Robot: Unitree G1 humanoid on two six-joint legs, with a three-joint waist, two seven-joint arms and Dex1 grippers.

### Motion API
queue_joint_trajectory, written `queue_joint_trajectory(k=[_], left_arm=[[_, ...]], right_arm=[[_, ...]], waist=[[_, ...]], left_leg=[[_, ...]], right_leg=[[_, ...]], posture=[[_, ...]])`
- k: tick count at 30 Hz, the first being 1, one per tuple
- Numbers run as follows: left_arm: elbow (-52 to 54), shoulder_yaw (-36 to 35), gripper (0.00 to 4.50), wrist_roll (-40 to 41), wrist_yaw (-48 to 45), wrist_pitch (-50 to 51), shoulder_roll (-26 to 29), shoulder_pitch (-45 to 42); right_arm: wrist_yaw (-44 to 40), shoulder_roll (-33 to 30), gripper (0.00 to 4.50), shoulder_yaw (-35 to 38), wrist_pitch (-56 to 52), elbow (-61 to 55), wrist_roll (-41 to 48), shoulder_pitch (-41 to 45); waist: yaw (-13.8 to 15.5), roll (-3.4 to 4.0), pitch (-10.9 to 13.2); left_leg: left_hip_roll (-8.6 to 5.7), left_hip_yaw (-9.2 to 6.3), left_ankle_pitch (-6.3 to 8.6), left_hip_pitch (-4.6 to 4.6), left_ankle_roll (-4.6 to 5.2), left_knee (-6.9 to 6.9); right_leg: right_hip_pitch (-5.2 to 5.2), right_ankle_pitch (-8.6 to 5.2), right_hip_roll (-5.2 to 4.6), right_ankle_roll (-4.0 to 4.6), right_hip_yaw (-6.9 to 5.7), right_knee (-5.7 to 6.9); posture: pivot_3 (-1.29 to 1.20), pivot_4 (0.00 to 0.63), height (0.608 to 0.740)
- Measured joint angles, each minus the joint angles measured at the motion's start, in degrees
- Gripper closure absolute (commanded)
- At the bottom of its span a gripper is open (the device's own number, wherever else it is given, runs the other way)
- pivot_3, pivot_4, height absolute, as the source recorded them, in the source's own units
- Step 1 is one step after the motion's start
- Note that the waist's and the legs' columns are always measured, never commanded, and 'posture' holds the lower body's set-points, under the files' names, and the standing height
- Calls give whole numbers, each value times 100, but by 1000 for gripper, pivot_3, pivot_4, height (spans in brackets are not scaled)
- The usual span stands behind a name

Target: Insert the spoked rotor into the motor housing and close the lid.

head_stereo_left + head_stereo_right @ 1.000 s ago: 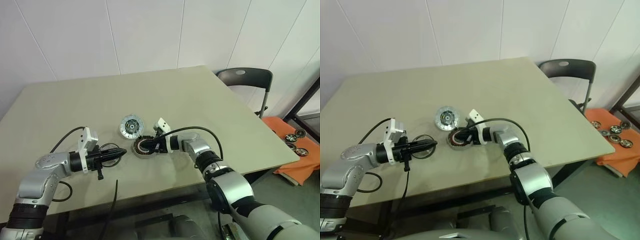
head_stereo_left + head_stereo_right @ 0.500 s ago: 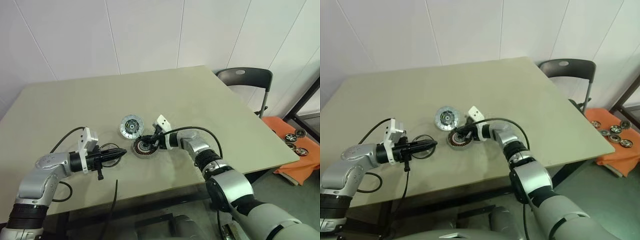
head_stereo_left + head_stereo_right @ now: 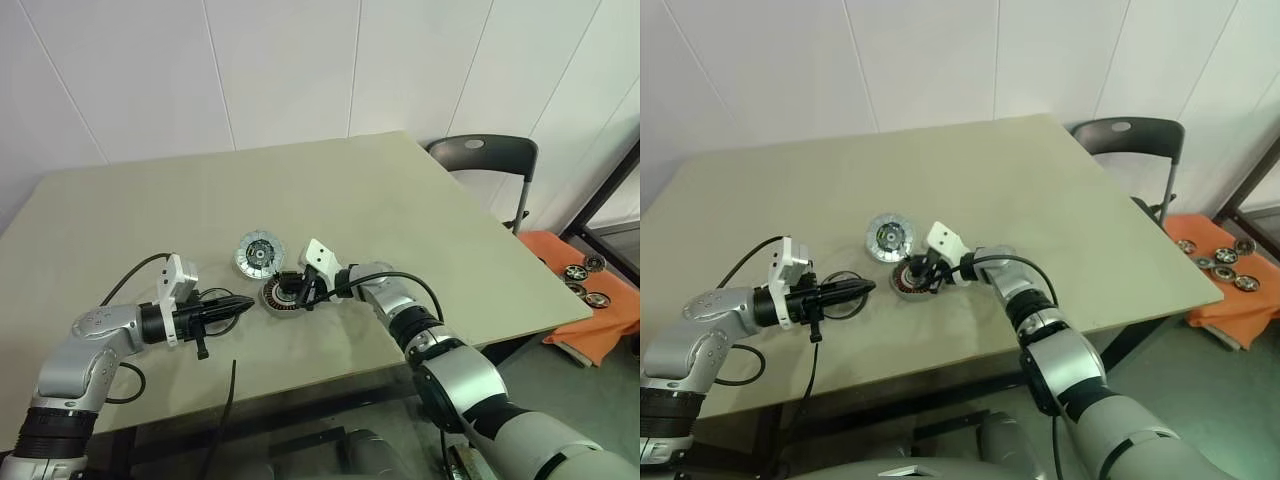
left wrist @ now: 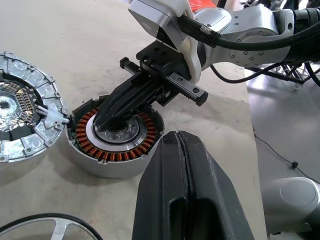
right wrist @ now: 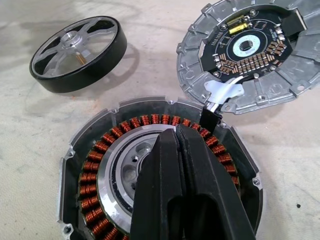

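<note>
Left eye view gives us the whole scene: a broad beige bench point(image 3: 420, 210) with a dark grey chair point(image 3: 480, 160) at its far right corner and an orange cloth point(image 3: 600, 300) on the floor beyond, carrying a few small wheel-like parts. On the bench we see the three task pieces grouped together. The motor housing point(image 4: 117, 137), a round shallow silvery part with a ring of copper-brown windings around a silver centre, sits mid-bench. Just beside it on the far side lies the lid point(image 5: 252, 52), a round silver-grey metal disc, face up with its dark inner ring and small components showing; a short white lead runs from it to the housing's rim. The spoked rotor point(image 5: 77, 52), a thin wheel with a black rim and pale silvery spokes, lies flat on the bench to the left of the housing, close to the left hand.

Our right hand point(image 4: 112, 112) has its two black fingers pressed together, grasping nothing, with the tips over the housing's silver centre. Our left hand point(image 3: 238, 302) is clenched too, empty, hovering just above the rotor.
</note>
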State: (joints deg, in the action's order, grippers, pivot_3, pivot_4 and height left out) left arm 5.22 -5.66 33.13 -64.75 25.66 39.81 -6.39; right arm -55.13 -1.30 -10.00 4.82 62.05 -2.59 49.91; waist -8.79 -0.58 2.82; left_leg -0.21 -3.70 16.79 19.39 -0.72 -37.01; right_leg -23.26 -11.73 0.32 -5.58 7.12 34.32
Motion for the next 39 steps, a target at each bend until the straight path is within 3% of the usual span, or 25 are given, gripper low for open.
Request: queue_joint_trajectory(k=[7,15,22,34,39], left_arm=[[-1,2,4500,0,-21,17,1,-21],[-2,1,4500,1,-27,25,3,-38],[-1,0,4500,1,-23,28,3,-24],[4,1,4500,1,5,29,3,-17],[4,1,4500,1,6,29,2,-18]], right_arm=[[-325,52,4447,581,-1149,51,612,184],[-304,-8,4447,-153,-88,-287,-17,-153],[-93,-23,4447,-291,244,-255,-171,-163],[259,20,4447,-35,132,47,-44,-6],[247,179,4447,537,-649,234,477,146]], waist=[[-10,2,2],[-19,-1,-1],[-18,-2,-1],[-16,-1,-1],[-8,1,2]], left_leg=[[0,-1,0,3,0,2],[0,2,0,0,0,2],[0,-1,0,-4,0,0],[0,-2,0,-5,0,-2],[0,-2,0,5,0,-1]], right_leg=[[-7,2,1,1,-1,1],[-4,-1,1,-4,0,2],[-1,-1,2,-3,0,5],[1,-1,2,-1,0,7],[-6,5,1,6,0,4]], posture=[[0,0,740],[0,0,740],[0,0,740],[0,0,740],[0,0,740]])
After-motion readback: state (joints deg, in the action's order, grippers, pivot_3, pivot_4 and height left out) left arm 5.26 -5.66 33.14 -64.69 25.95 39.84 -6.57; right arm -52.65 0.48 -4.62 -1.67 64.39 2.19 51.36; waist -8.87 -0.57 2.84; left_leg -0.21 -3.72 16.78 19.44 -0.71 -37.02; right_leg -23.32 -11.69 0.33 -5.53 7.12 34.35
